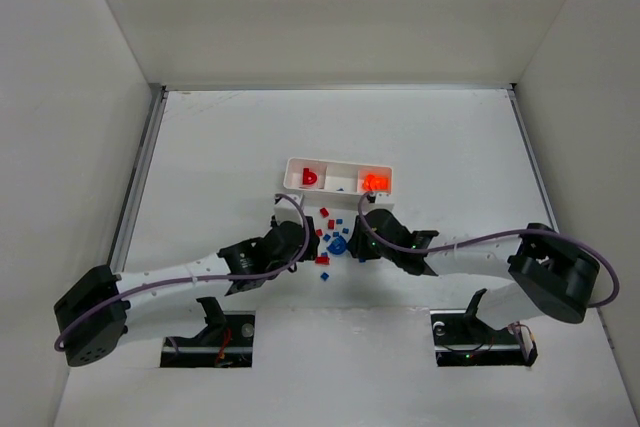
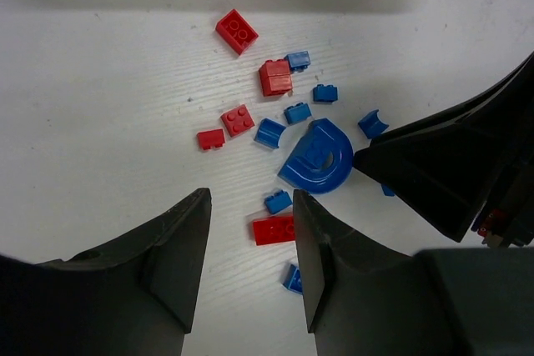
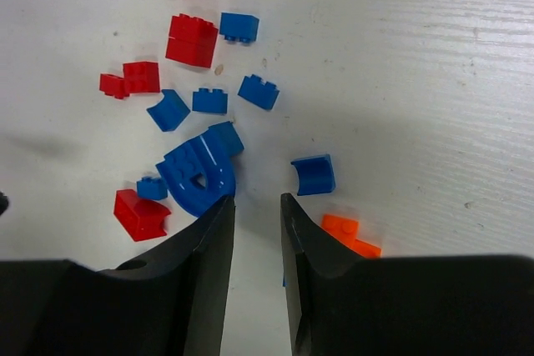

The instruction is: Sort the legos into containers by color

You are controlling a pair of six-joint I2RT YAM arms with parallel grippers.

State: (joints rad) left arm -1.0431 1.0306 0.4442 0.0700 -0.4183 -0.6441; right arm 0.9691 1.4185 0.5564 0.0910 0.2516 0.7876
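Loose red and blue legos lie scattered around a big blue arch piece on the desk. The left tool, fingers apart and empty, hovers just beside the arch. The right tool, narrowly parted and empty, faces the arch from the opposite side. Beyond the arch, the white tray holds a red piece and orange pieces in its end compartments.

blocked: tray behind legos, arms flanking | free — table left, right

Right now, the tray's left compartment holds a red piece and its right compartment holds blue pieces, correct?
No: in the tray the right compartment holds orange pieces, not blue, as the top external view shows. The left one does hold a red piece.
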